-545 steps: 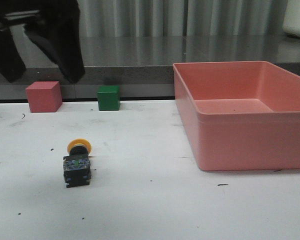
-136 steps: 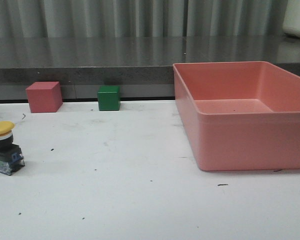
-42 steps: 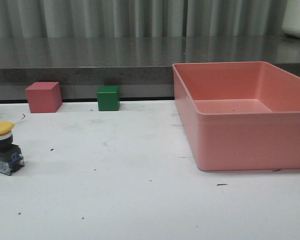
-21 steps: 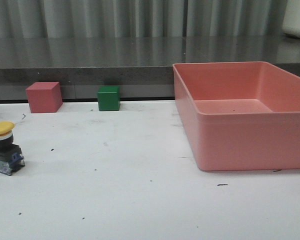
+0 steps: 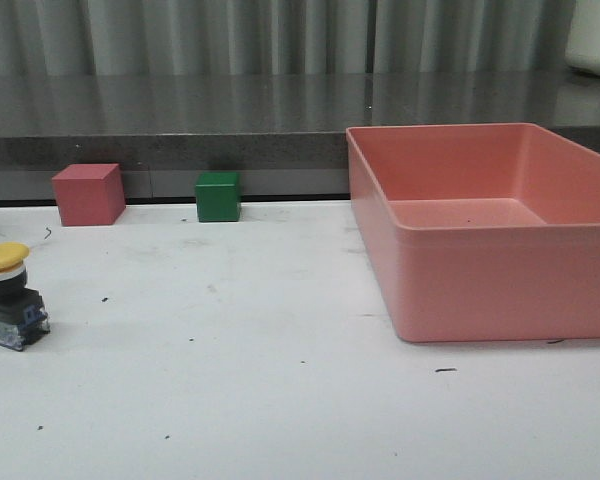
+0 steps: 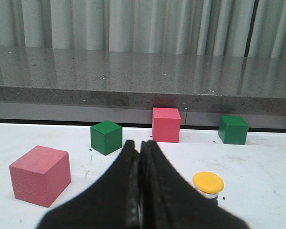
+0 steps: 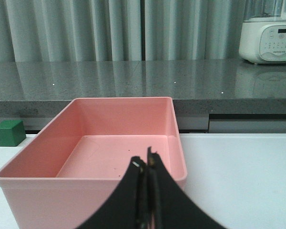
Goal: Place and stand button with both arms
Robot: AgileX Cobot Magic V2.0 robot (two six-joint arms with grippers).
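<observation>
Already the button (image 5: 10,295) stands cap-up at the left edge of the front frame, so I judge the placing done and would keep both arms clear of it. Left gripper (image 6: 139,157) and right gripper (image 7: 146,167) are clenched, empty. Count: one button, one pink bin (image 5: 500,290), two pink cubes (image 6: 39,175), two green cubes (image 6: 106,137).

White table (image 5: 280,400), few dark specks on it. Big pink bin (image 5: 490,230) on right side, open top, looks empty inside. Pink cube (image 5: 88,193) and green cube (image 5: 218,196) along back edge of table, apart from each other, pink one further left. Left wrist view shows second pink cube (image 6: 39,175) and another green cube (image 6: 106,137). Grey stone counter (image 5: 180,110) behind, curtain (image 5: 280,35) past that. White kitchen appliance (image 7: 270,36) on counter, far right.
</observation>
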